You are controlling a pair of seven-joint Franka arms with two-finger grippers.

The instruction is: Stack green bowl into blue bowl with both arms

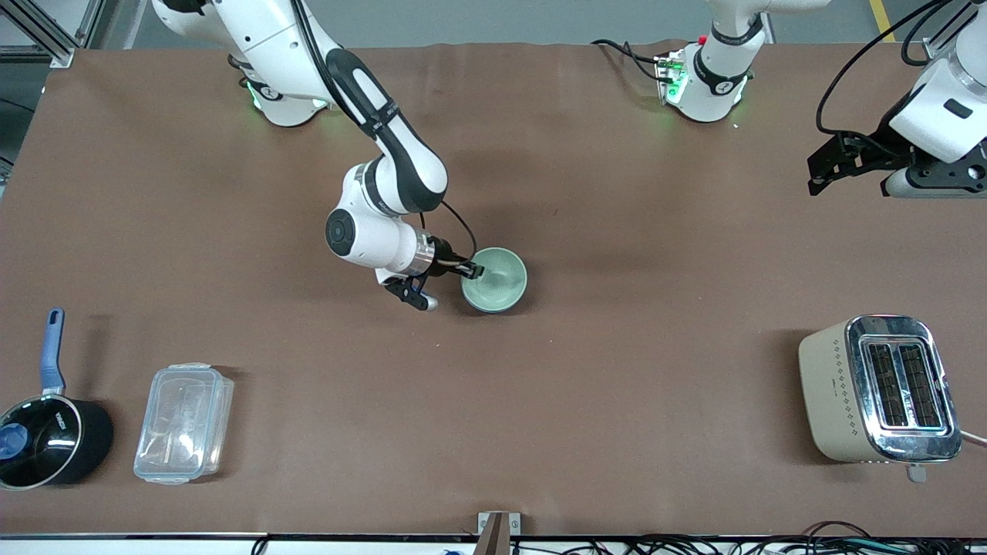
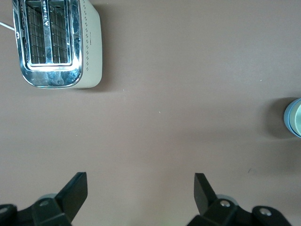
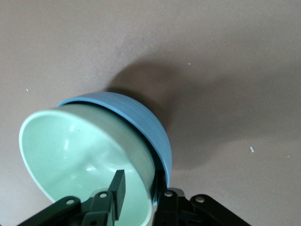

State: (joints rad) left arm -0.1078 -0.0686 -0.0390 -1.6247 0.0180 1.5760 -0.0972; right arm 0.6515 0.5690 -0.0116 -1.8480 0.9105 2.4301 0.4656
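Note:
The green bowl [image 1: 497,276] sits nested in the blue bowl [image 1: 484,306] near the middle of the table, tilted a little in it in the right wrist view. There the green bowl [image 3: 70,150] shows its inside and the blue bowl [image 3: 141,117] wraps its outer side. My right gripper [image 1: 473,270] [image 3: 138,186] straddles the green bowl's rim, one finger inside and apart from the wall, the other outside. My left gripper [image 1: 829,166] [image 2: 141,188] is open and empty, waiting high over the left arm's end. Both bowls show in the left wrist view [image 2: 294,117].
A cream and chrome toaster [image 1: 879,389] [image 2: 56,44] stands at the left arm's end, nearer to the front camera. A black saucepan with a blue handle [image 1: 50,439] and a clear plastic container [image 1: 183,424] stand at the right arm's end.

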